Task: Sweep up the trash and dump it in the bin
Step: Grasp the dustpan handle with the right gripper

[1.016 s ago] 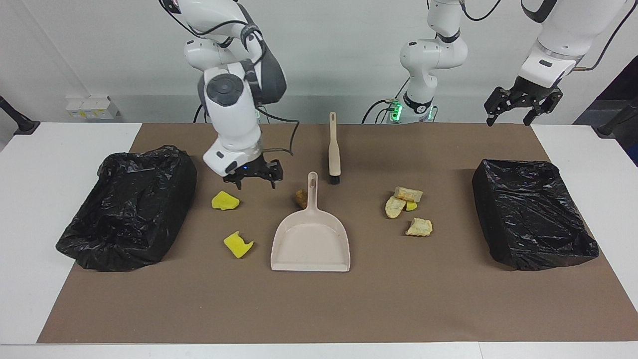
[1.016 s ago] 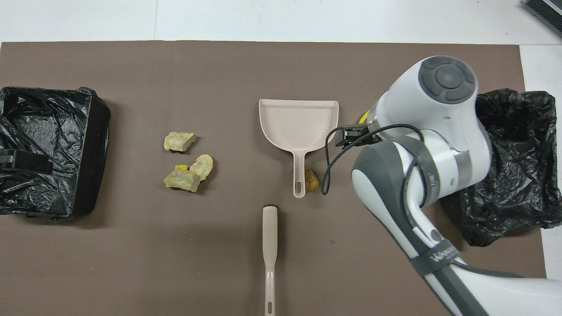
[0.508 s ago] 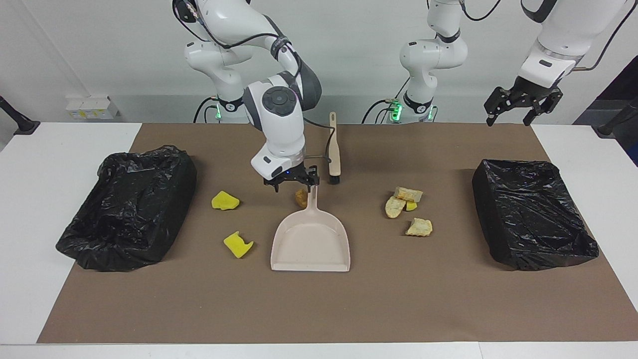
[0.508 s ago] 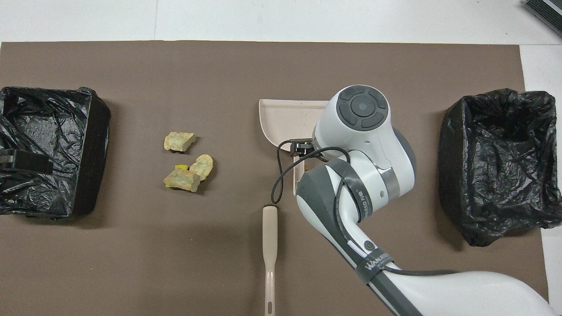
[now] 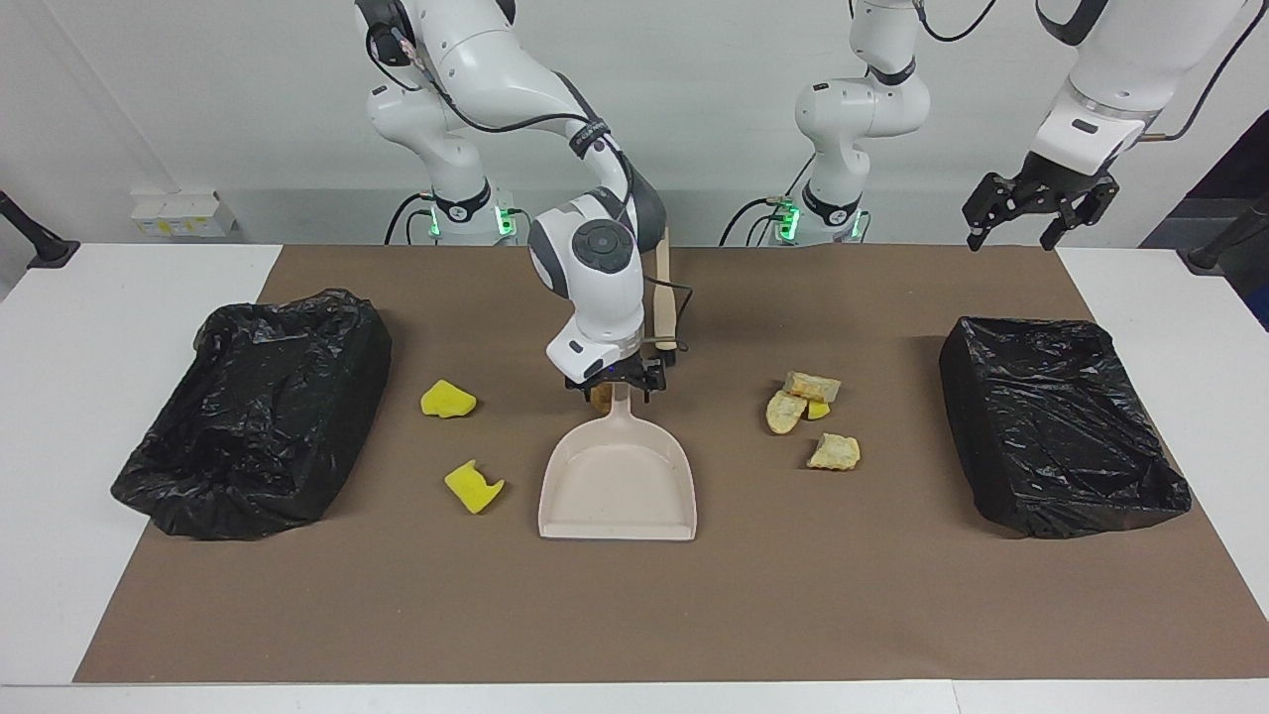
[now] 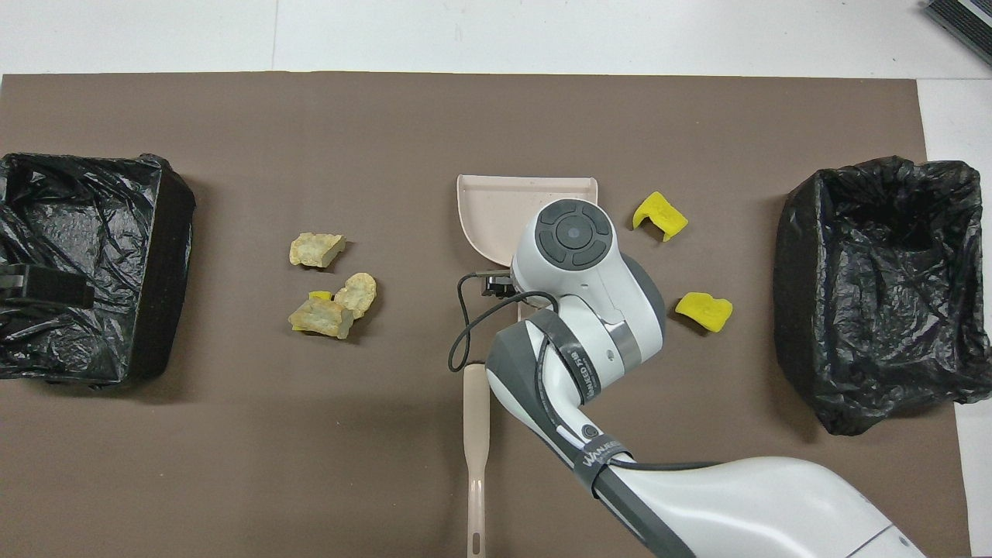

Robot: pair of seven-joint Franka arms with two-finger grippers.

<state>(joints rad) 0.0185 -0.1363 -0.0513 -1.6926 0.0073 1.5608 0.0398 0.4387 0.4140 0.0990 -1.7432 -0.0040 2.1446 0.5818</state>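
my right gripper point(image 5: 615, 389) is low over the handle end of the beige dustpan point(image 5: 617, 486), at mid-table. fingers straddle the handle; cannot tell whether they have closed on it or only bracket it. in the overhead view my own wrist covers the spot.

left gripper point(image 5: 1036, 210) waits raised over the mat's edge at its own end of the table, jaws spread, holding nothing.

trash, all on the brown mat point(image 5: 634, 615):
- two yellow sponge pieces point(image 5: 448, 399) point(image 5: 473, 486) between the dustpan and the black-lined bin point(image 5: 253, 407) at my right arm's end.
- a brown chunk point(image 5: 598, 397) touching the dustpan handle, just beside my fingertips.
- a cluster of tan chunks point(image 5: 805, 409) with a bit of yellow among them, toward the second bin point(image 5: 1061, 421) at the left arm's end.

brush point(image 6: 476, 434) lies nearer to the robots than the dustpan, handle pointing toward them.
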